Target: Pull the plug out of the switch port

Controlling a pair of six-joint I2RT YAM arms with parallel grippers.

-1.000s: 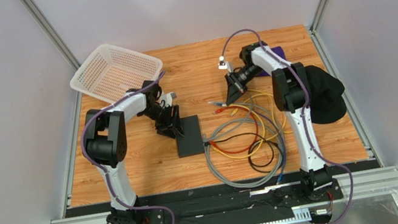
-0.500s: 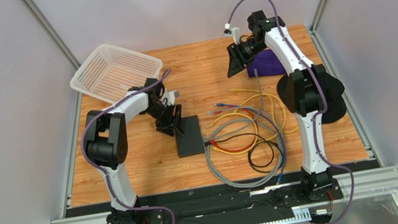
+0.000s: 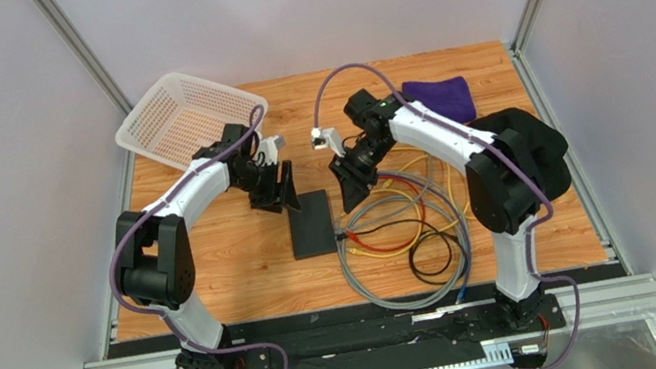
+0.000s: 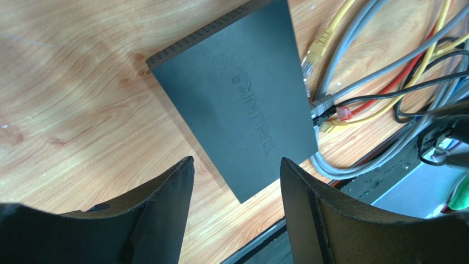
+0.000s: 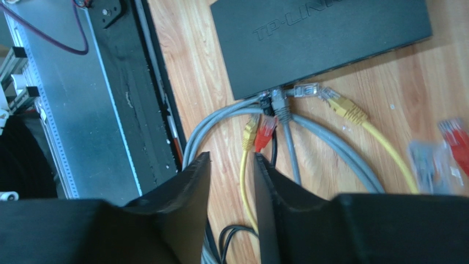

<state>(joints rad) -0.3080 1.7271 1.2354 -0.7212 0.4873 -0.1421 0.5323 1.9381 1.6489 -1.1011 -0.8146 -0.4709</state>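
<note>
The switch [image 3: 311, 224] lies flat on the wooden surface [image 3: 218, 285] between the arms, its sockets facing the cable tangle [image 3: 402, 232]. A grey plug [image 5: 279, 104] sits in a port at the near end, with red and yellow ones crowded just beside it. It is probably a stiff, latched connector in a light box that could slide, so pinch the plug body, not the limp cord. The left fingers [image 4: 176, 187] hang spread above the switch, holding nothing. The right fingers [image 5: 192, 176] hover narrowly parted and empty over the plugs.
</note>
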